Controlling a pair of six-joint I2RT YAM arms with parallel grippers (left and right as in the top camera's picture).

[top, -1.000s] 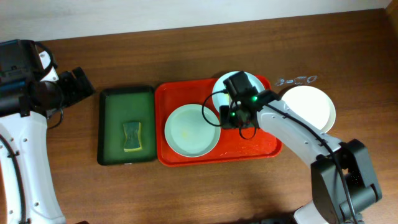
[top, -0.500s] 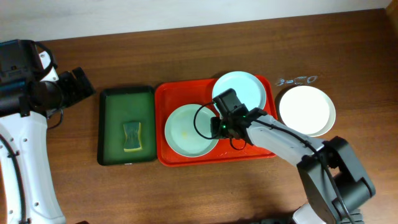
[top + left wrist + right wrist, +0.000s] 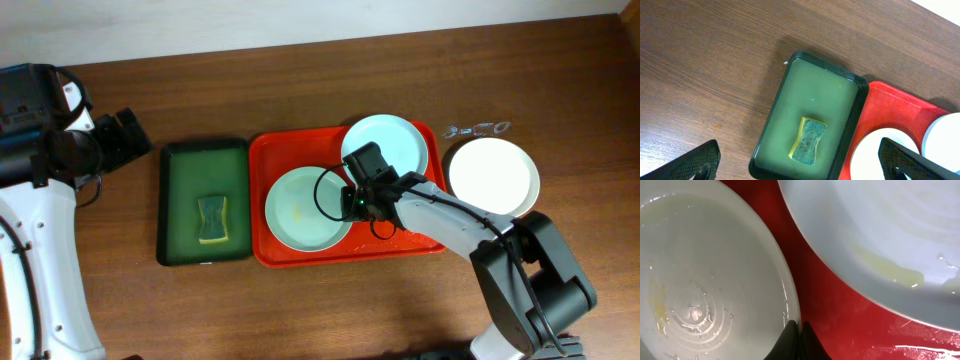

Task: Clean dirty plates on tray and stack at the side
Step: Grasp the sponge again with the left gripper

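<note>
Now right claw (image 3: 799, 336) is pinched shut on a plate (image 3: 705, 270); left claw (image 3: 799, 144) gapes, empty.

This is looking like a robotics lab: a left arm (image 3: 35, 240) and a right arm (image 3: 470, 225) are standing at a wooden worktop (image 3: 300, 90) that is carrying a red tray (image 3: 258, 200) with plates (image 3: 300, 212) and a green tray (image 3: 175, 200) holding a sponge (image 3: 212, 220).

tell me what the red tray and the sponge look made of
Red tray: likely moulded plastic, glossy; uniform colour, rounded corners, wet sheen. Sponge: seemingly soft foam, yellow body with matte, coarse green scouring face, lying in the green tray.
</note>
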